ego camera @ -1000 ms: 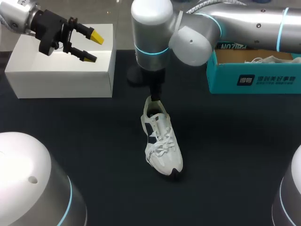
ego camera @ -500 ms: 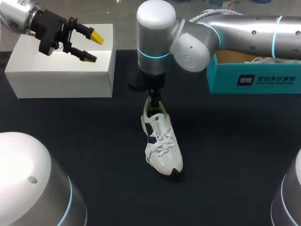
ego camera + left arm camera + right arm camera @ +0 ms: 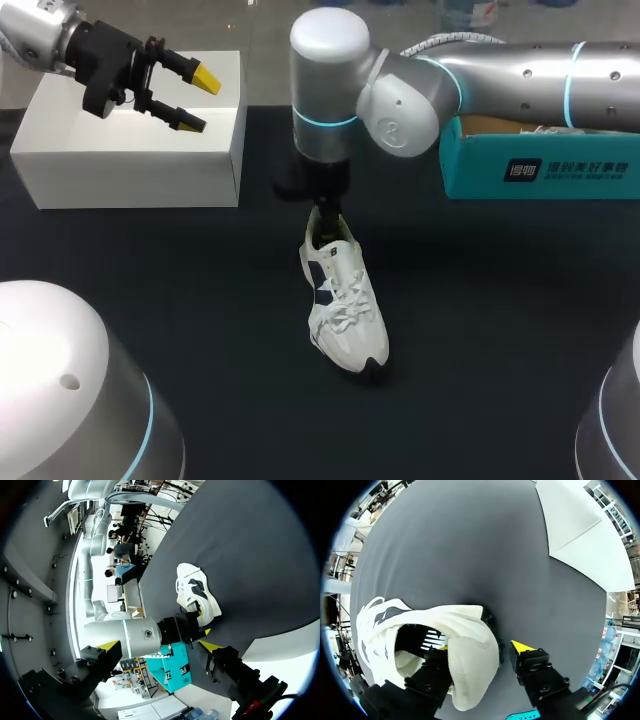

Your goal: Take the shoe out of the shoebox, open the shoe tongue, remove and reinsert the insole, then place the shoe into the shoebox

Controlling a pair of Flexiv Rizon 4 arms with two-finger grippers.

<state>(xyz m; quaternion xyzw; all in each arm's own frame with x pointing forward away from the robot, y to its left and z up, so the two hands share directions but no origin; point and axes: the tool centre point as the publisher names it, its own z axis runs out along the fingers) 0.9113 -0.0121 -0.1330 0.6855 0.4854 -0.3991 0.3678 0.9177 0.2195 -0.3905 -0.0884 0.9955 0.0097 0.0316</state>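
Right end effector (image 3: pixel 482 649) astride shoe (image 3: pixel 465 622) heel, grip hidden; left end effector (image 3: pixel 198 100) wide, empty.

Shoe (image 3: pixel 340 300): white with white laces, dark navy side panels, black at toe tip. Shoebox (image 3: pixel 540 165): teal with black print, brown cardboard inside; other box (image 3: pixel 130 140) plain white, table (image 3: pixel 180 300) matte black. Left arm (image 3: pixel 30 35) and right arm (image 3: pixel 520 75) silver with cyan rings; left gripper (image 3: pixel 198 100) and right gripper (image 3: pixel 481 647) black, yellow tips.
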